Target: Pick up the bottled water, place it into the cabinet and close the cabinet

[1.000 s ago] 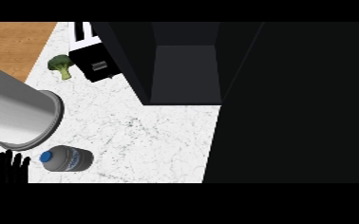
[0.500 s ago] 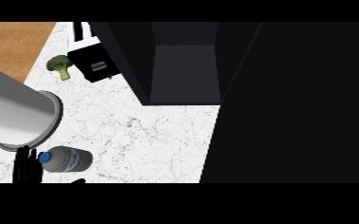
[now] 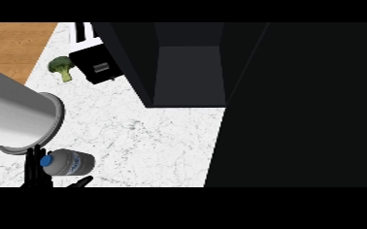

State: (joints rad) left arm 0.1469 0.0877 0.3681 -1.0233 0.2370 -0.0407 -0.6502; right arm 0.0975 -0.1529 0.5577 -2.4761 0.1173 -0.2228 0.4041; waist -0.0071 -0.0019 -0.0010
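The bottle (image 3: 68, 162) stands upright on the white bench (image 3: 158, 140), near the lower left corner, blue cap up, near the left hand (image 3: 34, 172). That hand's fingers (image 3: 36, 155) stand straight beside the cap, thumb below the bottle — not curled round it. The cabinet (image 3: 190, 68) stands open, well apart.

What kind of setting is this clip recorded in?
Most likely a kitchen: a white marble-patterned counter, an open dark cabinet, and on the counter a head of broccoli and a water bottle.
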